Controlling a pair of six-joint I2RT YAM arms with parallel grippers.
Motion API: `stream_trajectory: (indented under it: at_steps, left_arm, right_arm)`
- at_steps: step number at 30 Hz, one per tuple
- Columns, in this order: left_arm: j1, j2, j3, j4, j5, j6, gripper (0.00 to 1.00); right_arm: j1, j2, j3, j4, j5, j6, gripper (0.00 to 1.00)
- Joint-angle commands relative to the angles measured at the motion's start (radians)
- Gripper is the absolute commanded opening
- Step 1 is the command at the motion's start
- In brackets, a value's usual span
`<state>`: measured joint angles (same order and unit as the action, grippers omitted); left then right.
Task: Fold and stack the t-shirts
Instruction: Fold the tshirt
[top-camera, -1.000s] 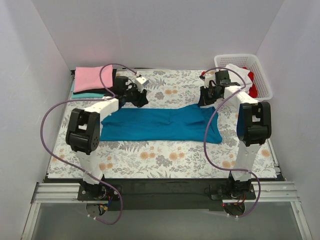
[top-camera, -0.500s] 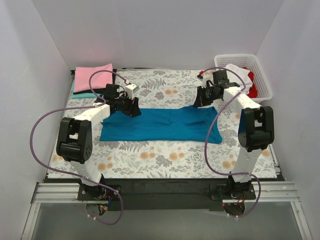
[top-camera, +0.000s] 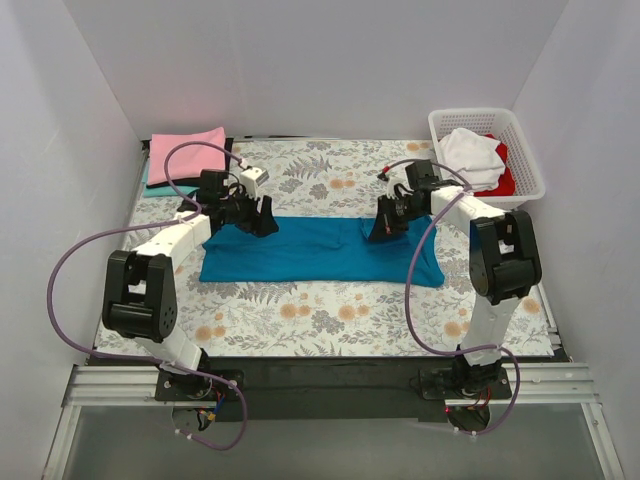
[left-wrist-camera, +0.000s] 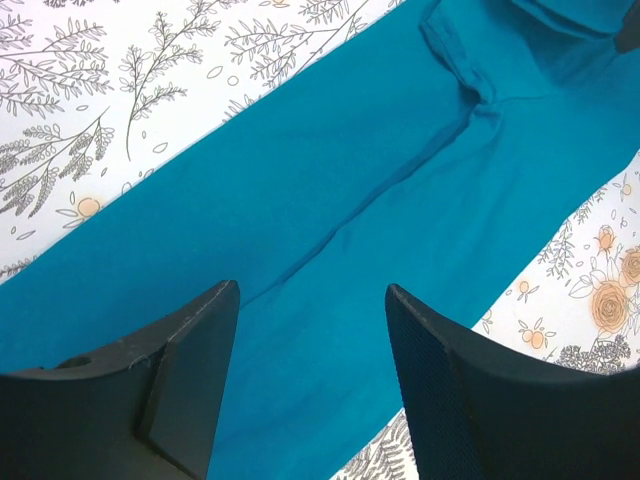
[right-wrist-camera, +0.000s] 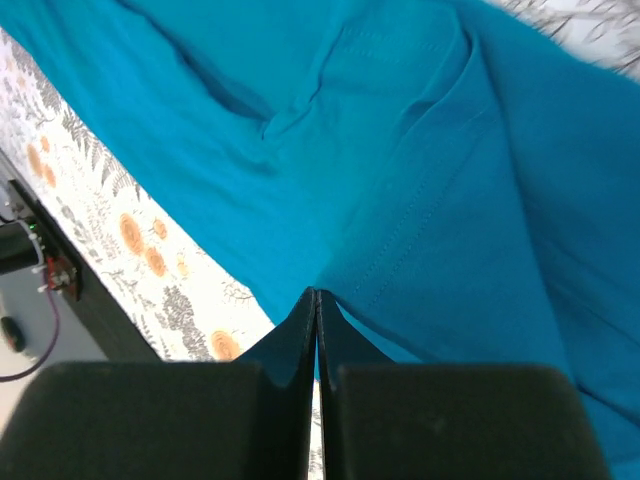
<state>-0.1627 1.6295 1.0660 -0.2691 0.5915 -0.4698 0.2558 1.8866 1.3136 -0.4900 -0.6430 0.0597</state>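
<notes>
The left gripper (left-wrist-camera: 312, 292) hangs with its jaws apart, holding nothing. Right under it lies the deep teal-blue soft cloth t-shirt (top-camera: 310, 250), spread out long. The right gripper (right-wrist-camera: 316, 292) is closed tight, pinching a fold of that shirt at its tips.

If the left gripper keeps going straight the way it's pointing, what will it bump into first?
Most likely the teal-blue t-shirt. The left gripper points down with its jaws open, and the shirt fills the space just ahead of its fingertips.
</notes>
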Motion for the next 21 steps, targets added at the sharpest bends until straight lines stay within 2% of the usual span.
stream_trajectory:
  at_steps: [1,10,15,17,21]
  left_arm:
    - [0.015,-0.077,-0.023,-0.018,0.016,-0.001,0.59]
    - [0.026,-0.080,-0.034,-0.028,0.053,0.006,0.60]
    - [0.026,-0.043,0.002,-0.025,0.097,0.008,0.60]
    - [0.026,-0.019,0.031,-0.022,0.143,-0.006,0.60]
    - [0.003,0.021,0.072,-0.016,0.182,-0.012,0.59]
  right_arm:
    - [0.028,0.017,-0.014,0.044,-0.060,0.058,0.01]
    - [0.056,0.048,-0.033,0.082,-0.073,0.089,0.03]
    - [0.054,0.051,-0.066,0.062,-0.072,0.062,0.27]
    - [0.053,0.046,-0.060,0.005,-0.078,0.011,0.35]
    - [0.030,-0.004,-0.004,-0.106,-0.138,-0.112,0.36]
